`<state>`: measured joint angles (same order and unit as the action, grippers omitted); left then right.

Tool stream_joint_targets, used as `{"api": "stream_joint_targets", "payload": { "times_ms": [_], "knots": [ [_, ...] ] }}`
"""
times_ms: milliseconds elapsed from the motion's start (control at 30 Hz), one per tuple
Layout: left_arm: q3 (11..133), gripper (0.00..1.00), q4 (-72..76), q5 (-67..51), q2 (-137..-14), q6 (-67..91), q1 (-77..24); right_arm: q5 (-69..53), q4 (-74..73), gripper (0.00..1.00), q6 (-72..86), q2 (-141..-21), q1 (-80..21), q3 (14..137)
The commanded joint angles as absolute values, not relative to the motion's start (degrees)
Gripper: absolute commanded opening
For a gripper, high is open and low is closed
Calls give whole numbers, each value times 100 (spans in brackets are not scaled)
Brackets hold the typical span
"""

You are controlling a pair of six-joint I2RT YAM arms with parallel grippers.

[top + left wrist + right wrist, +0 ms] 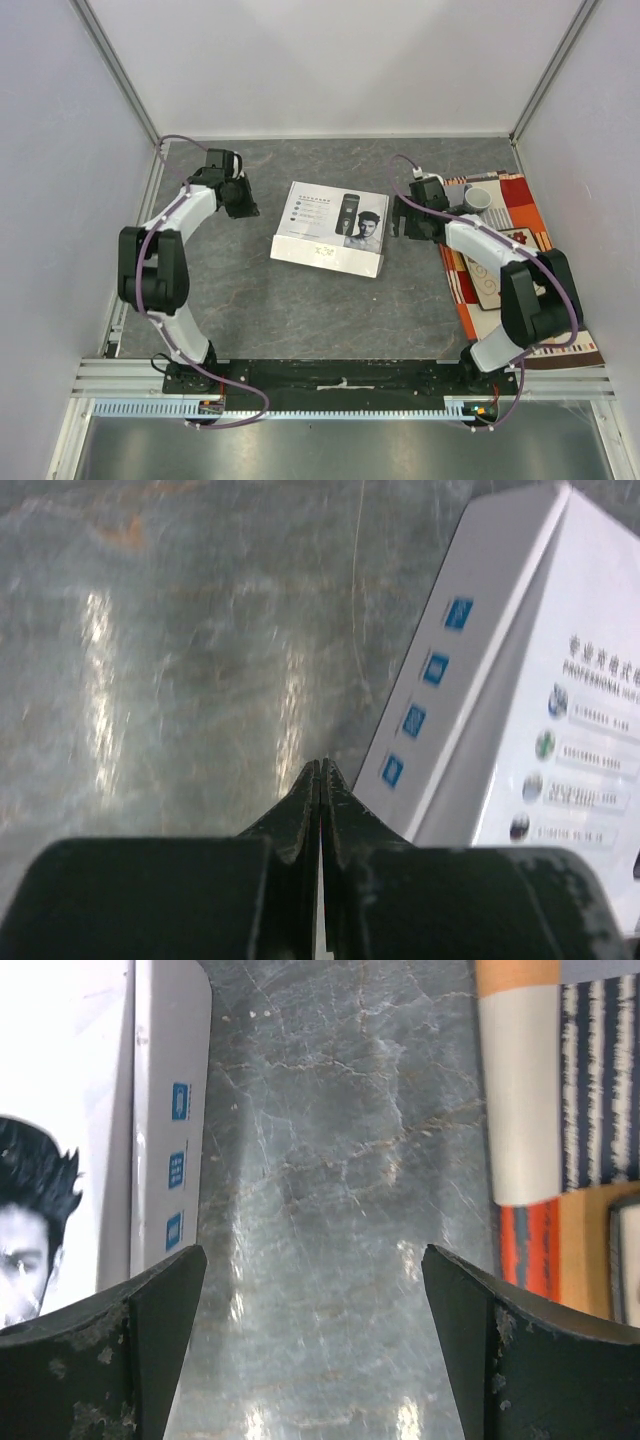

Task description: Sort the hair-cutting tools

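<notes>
Right pincer [312, 1260] apart, left pincer [320, 770] pressed together: spread the left, then squarely ease open the white printed cardboard box [330, 228] midway between the surface's [250, 310] side edges.

lab test cell; white panel walls [330, 60], aluminium frame posts [117, 70], grey stone-look tabletop [300, 310]

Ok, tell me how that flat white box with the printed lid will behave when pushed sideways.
The white printed box sits low and wide, so it should slide rather than tip. The grey stone-look tabletop looks glossy, so drag is probably low. An off-centre push would likely spin it.
</notes>
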<state>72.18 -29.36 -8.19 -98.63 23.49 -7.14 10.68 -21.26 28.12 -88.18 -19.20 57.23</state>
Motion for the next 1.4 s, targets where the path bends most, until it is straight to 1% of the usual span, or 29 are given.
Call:
{"api": "stream_joint_targets", "payload": {
  "times_ms": [0, 100, 133, 167, 233, 267, 467, 667, 767, 900, 1000, 1067, 1267, 1367],
  "knots": [
    [7672, 2, -2120, -1484, -10633, 2100, -642, 522, -1293, 98, 2980, -9333, -1855, 5792],
    [7831, 2, -1961, -2020, -11055, 2144, -633, 160, -985, 98, 2892, -9824, -1854, 5923],
    [7901, 2, -1925, -2396, -11318, 2110, -633, 10, -767, 98, 2805, -10018, -1854, 5985],
    [7945, 2, -1960, -2756, -11407, 2092, -642, 9, -582, 98, 2725, -10054, -1854, 5985],
    [7902, 2, -1960, -3005, -11548, 2100, -642, 18, -449, 98, 2646, -10177, -1863, 6038],
    [7832, 2, -1838, -3154, -11549, 2144, -650, -174, -344, 98, 2550, -10221, -1863, 6073],
    [7348, 2, -1486, -3471, -11295, 2592, -659, -799, -264, 98, 2391, -10924, -1846, 6775],
    [6768, 2, -1362, -3367, -10820, 2883, -668, -870, -667, 98, 2101, -11346, -1863, 7532],
    [6846, 2, -1555, -3165, -10749, 2813, -659, -704, -773, 98, 2022, -11215, -1854, 7550],
    [7171, 2, -2029, -2717, -10565, 2664, -650, -45, -975, 98, 1968, -10847, -1854, 7322],
    [7207, 2, -2355, -2409, -10390, 2549, -650, -35, -1090, 98, 2039, -10636, -1854, 7155],
    [7181, 2, -2531, -2198, -10266, 2418, -650, 210, -1125, 98, 2039, -10469, -1854, 6997],
    [7058, 2, -2873, -1627, -9572, 2233, -659, 614, -1090, 98, 1820, -9442, -1986, 6777],
    [7084, 2, -2979, -1477, -9238, 2145, -677, 764, -1090, 98, 1557, -9072, -2371, 6794]
  ]
}}
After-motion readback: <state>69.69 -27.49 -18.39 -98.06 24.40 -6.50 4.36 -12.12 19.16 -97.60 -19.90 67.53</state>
